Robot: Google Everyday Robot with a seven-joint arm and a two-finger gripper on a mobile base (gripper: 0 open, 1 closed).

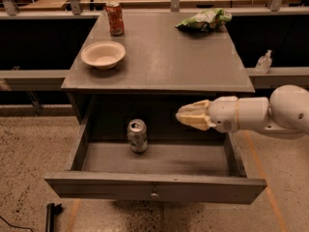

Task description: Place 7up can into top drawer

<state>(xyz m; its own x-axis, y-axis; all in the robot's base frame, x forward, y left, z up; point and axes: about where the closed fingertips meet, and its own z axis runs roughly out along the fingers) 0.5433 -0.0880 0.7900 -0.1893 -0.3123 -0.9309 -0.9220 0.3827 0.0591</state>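
Observation:
The 7up can, silver-grey with a shiny top, stands upright inside the top drawer, left of centre near its back. The drawer is pulled out wide, with a small round knob on its grey front panel. My gripper has cream fingers on a white arm coming in from the right. It hovers above the drawer's right half, just below the cabinet top. It is nearly shut, empty, and clear of the can, to the can's right.
On the grey cabinet top are a red-orange can at the back left, a cream bowl and a green chip bag. A small clear bottle stands on the right ledge. A black object lies on the floor.

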